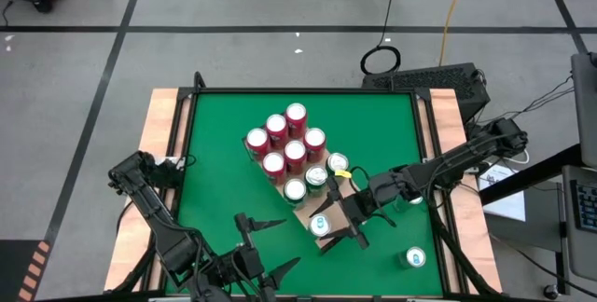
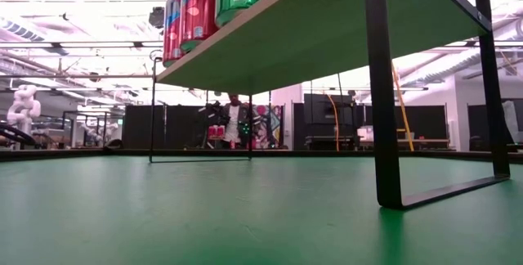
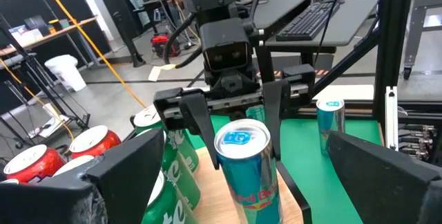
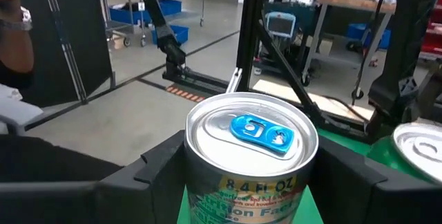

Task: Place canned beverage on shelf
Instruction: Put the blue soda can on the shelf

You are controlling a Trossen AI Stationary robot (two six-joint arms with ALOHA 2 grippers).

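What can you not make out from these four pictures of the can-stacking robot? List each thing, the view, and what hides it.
- Low view: the shelf shows only its underside; the cans are cut off by the top edge.
- Right wrist view: the blue-tab can fills the picture, hiding the board beneath it, so contact with the board cannot be told.
- High view: the left gripper lies near the bottom edge; arm partly cut off.
- Left wrist view: the right gripper straddles the can; whether its fingers touch it is unclear.

green table [image 1: 215, 153], wooden shelf [image 1: 308, 216] on it bearing red, green, blue cans, one blue can [image 1: 415, 258] apart
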